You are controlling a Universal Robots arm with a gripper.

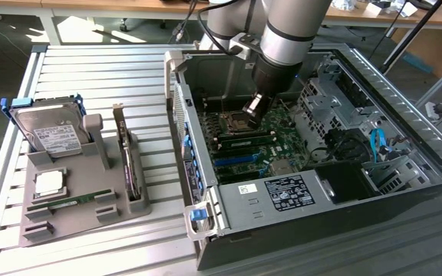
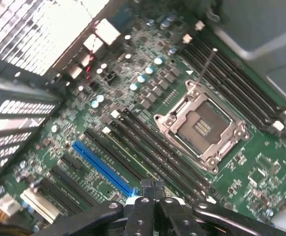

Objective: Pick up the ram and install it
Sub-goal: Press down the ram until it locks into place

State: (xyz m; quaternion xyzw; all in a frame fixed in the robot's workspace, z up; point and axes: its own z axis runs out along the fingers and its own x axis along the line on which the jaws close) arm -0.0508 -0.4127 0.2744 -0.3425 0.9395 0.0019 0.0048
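1. The counter (image 1: 90, 63) is carrying an open case (image 1: 405, 115) lying on its side, and the arm (image 1: 290, 29) is reaching down into it.
2. Inside, the motherboard (image 2: 133, 64) is facing up. On the exterior view's left, a grey holder (image 1: 75, 221) is sitting well apart from the case.
3. One ram (image 1: 71, 201) is standing upright in that holder, near its front edge, with nothing touching it.
4. The bare socket (image 2: 202, 125) is showing in the wrist view, and the long dark slots (image 2: 148, 147) are running just beside it.
5. The end effector (image 2: 153, 189) is hovering low over those slots with its fingers pinched together and gripping nothing that I can make out. A stick is already sitting in one of those slots.
6. To my eye it is working at the slots, perhaps pressing down. Doing that well is asking for the tips to be centred along one slot's line, coming straight down without tilting.
7. It is also asking for gentle, even force, staying clear of the socket and the small capacitors nearby.
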